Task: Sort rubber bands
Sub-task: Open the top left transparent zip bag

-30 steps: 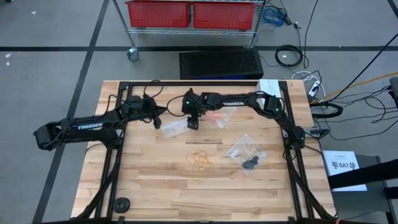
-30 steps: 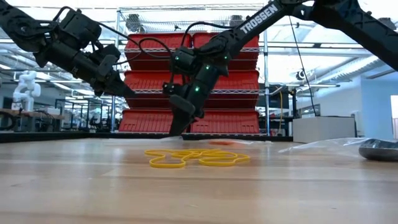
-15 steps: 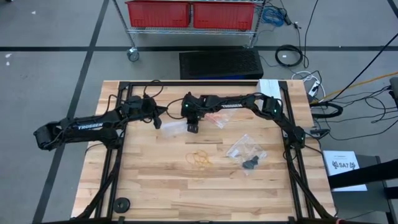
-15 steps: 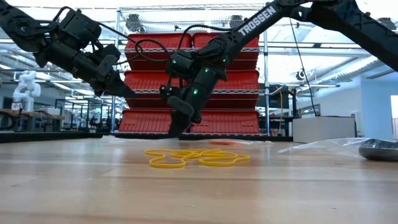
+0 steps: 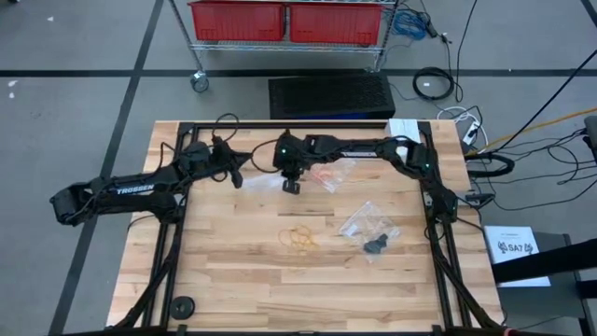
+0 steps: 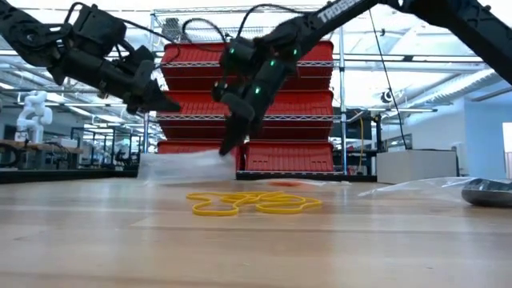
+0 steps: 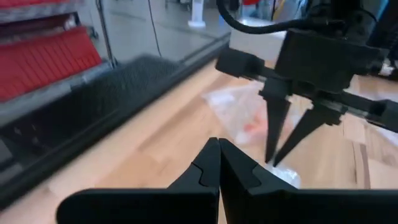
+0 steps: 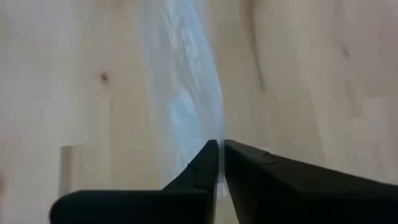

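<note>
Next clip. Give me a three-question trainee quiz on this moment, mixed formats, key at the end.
1. True or false: the right claw is shut on a clear plastic bag lifted off the table.
2. The yellow rubber bands lie: A) loose on the wood, B) inside a bag, C) in the left claw.
3. Fill in: the left claw is ____ and holds nothing.

Key: 1 true; 2 A; 3 shut.

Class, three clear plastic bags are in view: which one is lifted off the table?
The empty clear bag, pinched by the right tool; the orange-filled bag and black-filled bag lie flat.
</note>
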`<state>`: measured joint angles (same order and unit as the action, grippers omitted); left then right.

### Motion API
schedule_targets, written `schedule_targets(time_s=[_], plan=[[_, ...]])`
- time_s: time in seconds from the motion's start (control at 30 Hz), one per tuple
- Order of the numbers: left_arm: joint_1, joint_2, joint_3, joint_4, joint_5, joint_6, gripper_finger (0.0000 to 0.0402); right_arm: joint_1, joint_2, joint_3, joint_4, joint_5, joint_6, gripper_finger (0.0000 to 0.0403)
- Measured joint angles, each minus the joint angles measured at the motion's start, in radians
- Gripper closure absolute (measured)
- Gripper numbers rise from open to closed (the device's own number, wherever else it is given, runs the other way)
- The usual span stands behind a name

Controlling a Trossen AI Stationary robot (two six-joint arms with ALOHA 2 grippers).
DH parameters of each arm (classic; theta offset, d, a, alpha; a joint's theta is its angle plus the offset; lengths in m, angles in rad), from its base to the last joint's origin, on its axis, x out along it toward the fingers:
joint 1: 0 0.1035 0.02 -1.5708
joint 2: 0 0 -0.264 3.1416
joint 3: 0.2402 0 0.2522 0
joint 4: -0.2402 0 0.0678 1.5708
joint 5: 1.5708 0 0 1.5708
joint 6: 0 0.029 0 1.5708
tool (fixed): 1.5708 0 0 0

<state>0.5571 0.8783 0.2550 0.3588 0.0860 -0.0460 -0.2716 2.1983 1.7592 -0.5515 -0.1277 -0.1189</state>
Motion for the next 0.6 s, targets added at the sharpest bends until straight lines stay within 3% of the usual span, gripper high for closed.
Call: schedule_targets(time_s=[0.2, 0.3, 0.47, 0.6], plan=[[0.000, 0.000, 0.000, 0.019, 0.003, 0.008, 0.0400, 0.011, -0.088, 0.001, -0.122, -0.001, -0.008, 0.0399], [0.000, 0.000, -0.020, 0.043, 0.039, 0.025, 0.0400, 0.024, -0.119, 0.001, -0.188, 0.053, -0.017, 0.0400], [0.002, 0.000, -0.124, 0.320, 0.087, 0.028, 0.0400, 0.049, -0.185, -0.028, -0.285, 0.219, -0.016, 0.0401], [0.019, 0.000, -0.202, 0.501, 0.161, -0.033, 0.0400, 0.054, -0.291, -0.126, -0.227, 0.252, 0.027, 0.0402]])
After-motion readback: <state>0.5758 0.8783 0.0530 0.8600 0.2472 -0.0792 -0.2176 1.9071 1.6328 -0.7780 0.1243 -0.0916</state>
